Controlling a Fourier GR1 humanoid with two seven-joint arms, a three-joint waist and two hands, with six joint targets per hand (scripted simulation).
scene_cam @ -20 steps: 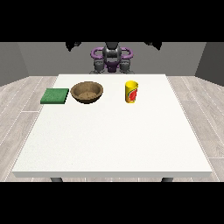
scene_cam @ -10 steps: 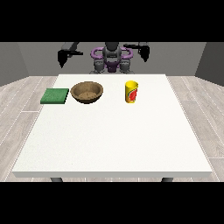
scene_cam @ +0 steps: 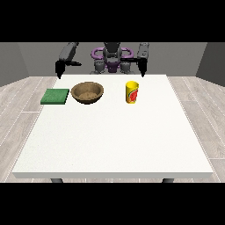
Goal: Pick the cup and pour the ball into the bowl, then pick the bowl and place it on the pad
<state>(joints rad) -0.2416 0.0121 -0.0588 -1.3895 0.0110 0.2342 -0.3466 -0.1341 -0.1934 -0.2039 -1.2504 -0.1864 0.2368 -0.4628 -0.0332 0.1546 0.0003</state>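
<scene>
The white table [scene_cam: 114, 140] lay bare in its near part. Toward the far edge stood the yellow cup [scene_cam: 132, 92] at right, upright, the brown bowl [scene_cam: 88, 92] left of it, and the green pad [scene_cam: 55, 96] farthest left. No ball could be made out. Beyond, the hand at the view's left [scene_cam: 58, 70] and the hand at the view's right [scene_cam: 142, 69] hung above the far edge, holding nothing; whether their fingers were curled could not be told.

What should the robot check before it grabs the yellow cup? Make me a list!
1. Cup standing upright on the table: ok.
2. Hand at the view's right hanging behind and above the cup, not touching it: ok.
3. Ball inside the cup: cannot tell.
4. Bowl upright beside the cup, apart from it: ok.
5. Green pad bare, next to the bowl: ok.
6. Hand at the view's left away from the bowl: ok.
</scene>
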